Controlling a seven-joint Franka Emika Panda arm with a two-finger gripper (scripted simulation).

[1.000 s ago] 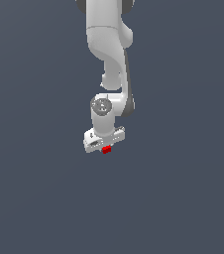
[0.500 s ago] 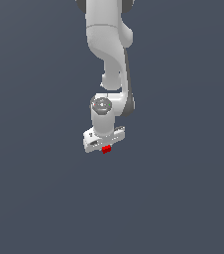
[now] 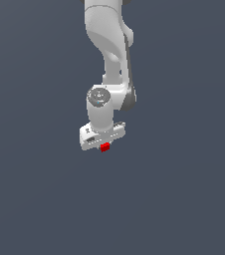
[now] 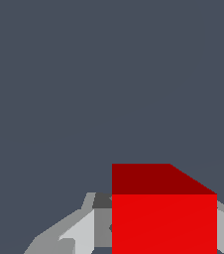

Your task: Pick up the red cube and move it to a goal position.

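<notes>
The red cube (image 3: 105,147) is a tiny bright red block sitting just under the white hand of the arm, near the middle of the exterior view. My gripper (image 3: 104,147) points down and is shut on the cube; the hand's body hides most of the fingers there. In the wrist view the red cube (image 4: 163,213) fills the space between the grey fingers (image 4: 79,230), with one finger on each side of it. The cube is far narrower than the hand. No goal marker shows in either view.
The surroundings are a plain dark grey-blue surface (image 3: 184,199). The white arm (image 3: 109,45) reaches down from the top of the exterior view. No other objects show.
The gripper and the cube have shifted very slightly to the exterior view's left and up; otherwise nothing has visibly changed.
</notes>
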